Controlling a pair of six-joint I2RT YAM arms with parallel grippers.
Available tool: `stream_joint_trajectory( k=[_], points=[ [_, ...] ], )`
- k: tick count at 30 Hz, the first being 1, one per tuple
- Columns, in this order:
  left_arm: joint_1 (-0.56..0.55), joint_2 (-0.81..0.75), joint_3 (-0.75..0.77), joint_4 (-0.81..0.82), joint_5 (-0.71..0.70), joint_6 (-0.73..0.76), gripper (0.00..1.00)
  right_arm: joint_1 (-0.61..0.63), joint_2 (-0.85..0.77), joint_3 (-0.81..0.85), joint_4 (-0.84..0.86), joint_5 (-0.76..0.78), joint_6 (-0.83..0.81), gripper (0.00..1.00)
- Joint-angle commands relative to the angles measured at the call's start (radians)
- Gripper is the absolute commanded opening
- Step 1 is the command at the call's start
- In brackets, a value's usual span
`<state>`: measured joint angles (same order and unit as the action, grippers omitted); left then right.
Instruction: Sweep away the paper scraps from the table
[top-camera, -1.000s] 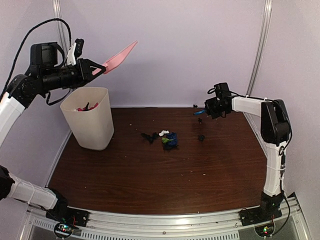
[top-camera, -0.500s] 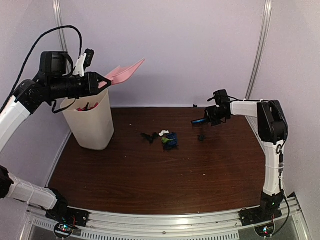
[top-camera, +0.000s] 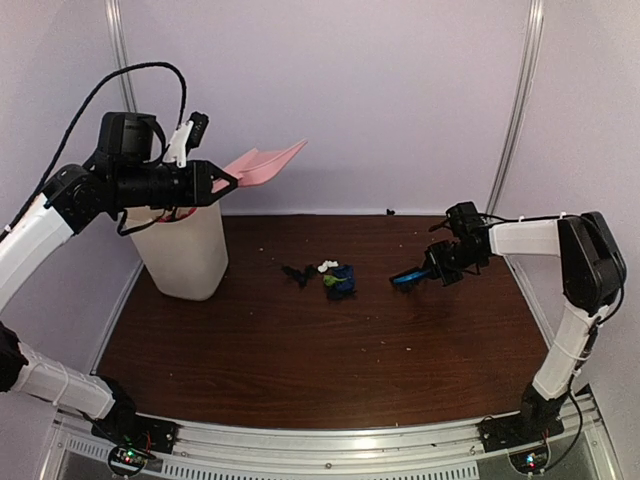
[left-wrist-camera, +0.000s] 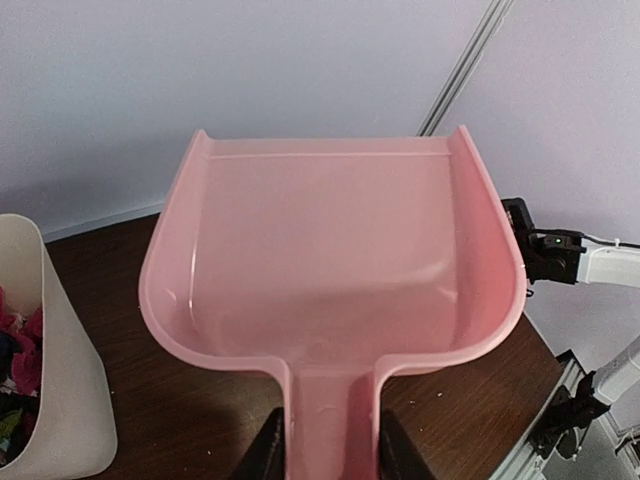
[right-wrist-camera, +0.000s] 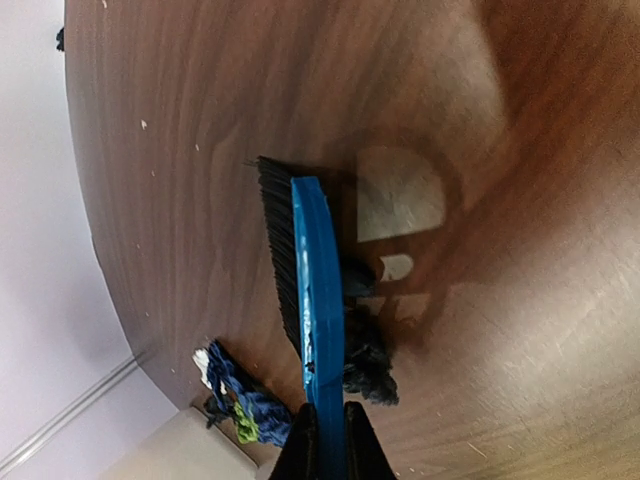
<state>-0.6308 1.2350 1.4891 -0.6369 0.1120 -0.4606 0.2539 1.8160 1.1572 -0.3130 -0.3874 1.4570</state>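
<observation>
The right claw (top-camera: 434, 268) is clenched on the handle of the blue brush (top-camera: 404, 278). Its bristles are down on the table (top-camera: 300, 370), with what looks like 1 black scrap (right-wrist-camera: 366, 362) against them. The main heap of paper scraps (top-camera: 338, 279) lies mid-table, just left of the brush. The left claw (top-camera: 216, 183) grasps the pink dustpan (top-camera: 266, 162) by its handle, raised above the white bin (top-camera: 188, 258) (the pan looks empty). To sweep well, press the bristles flat and draw left in 1 slow stroke, carrying the stray into the heap. The pan's lip should sit flush on the wood beyond the heap first, or bits will likely scatter.
</observation>
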Motion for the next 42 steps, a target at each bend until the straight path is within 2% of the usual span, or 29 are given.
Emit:
stream_joint_trajectory(
  k=[1,9,13,16,22,34,38,42],
  points=[
    [-0.035,0.003,-0.027,0.063,-0.021,0.042,0.00,0.052,-0.094,-0.121,-0.128,-0.004,-0.042,0.00],
    [-0.082,-0.034,-0.130,0.063,-0.062,0.079,0.00,0.186,-0.373,-0.365,-0.184,0.003,-0.002,0.00],
    [-0.088,-0.079,-0.192,0.063,-0.072,0.069,0.00,0.263,-0.511,-0.347,-0.229,0.083,-0.011,0.00],
    [-0.090,-0.107,-0.228,0.063,-0.081,0.060,0.00,0.291,-0.530,-0.263,-0.242,0.120,-0.066,0.00],
    [-0.090,-0.129,-0.264,0.063,-0.096,0.068,0.00,0.325,-0.360,-0.007,-0.218,0.145,-0.187,0.00],
    [-0.098,-0.191,-0.362,0.062,-0.142,0.042,0.00,0.374,0.087,0.431,-0.156,0.055,-0.227,0.00],
    [-0.102,-0.220,-0.392,0.062,-0.145,0.018,0.00,0.376,0.193,0.502,-0.185,0.027,-0.246,0.00],
    [-0.106,-0.245,-0.426,0.061,-0.149,0.004,0.00,0.375,0.227,0.482,-0.195,0.021,-0.259,0.00]
  ],
)
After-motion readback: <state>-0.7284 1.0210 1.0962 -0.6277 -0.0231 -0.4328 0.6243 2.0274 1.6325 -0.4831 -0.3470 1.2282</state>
